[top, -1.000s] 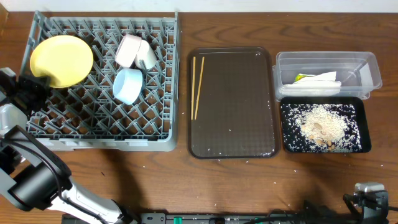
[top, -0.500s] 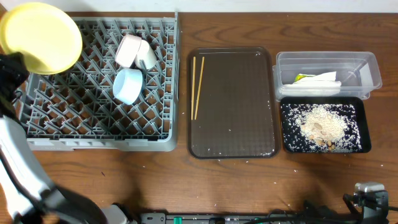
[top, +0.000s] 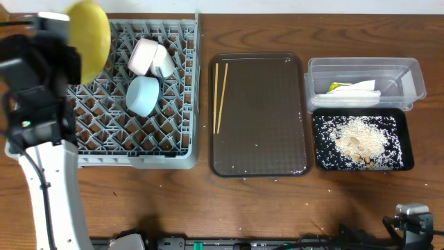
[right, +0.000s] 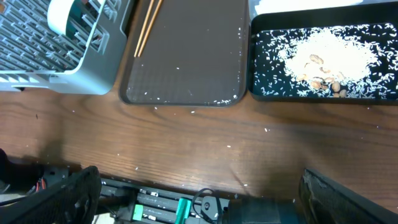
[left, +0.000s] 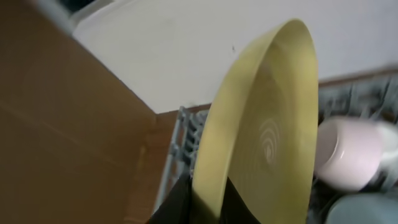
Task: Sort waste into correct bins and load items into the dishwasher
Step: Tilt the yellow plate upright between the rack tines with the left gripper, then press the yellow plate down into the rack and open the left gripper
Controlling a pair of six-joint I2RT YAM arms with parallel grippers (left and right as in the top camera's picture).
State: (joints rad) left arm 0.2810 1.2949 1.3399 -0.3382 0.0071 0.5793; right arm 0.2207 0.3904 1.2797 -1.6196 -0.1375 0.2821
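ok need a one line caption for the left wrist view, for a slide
Left gripper pinching the yellow plate by its rim, on edge over the grey dish rack.

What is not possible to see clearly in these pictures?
Overhead: the left arm hides the left side of the grey dish rack and where the yellow plate is held.
Left wrist: the bottom edge cuts off the fingers and the light blue bowl.
Right wrist: the top edge cuts off the clear tub; contents mostly unseen.

My left arm [top: 43, 139] is up, its pincer [left: 205, 204] pinching the yellow plate [left: 261, 143] by the rim; my right pincer [right: 199, 194] sits spread wide.
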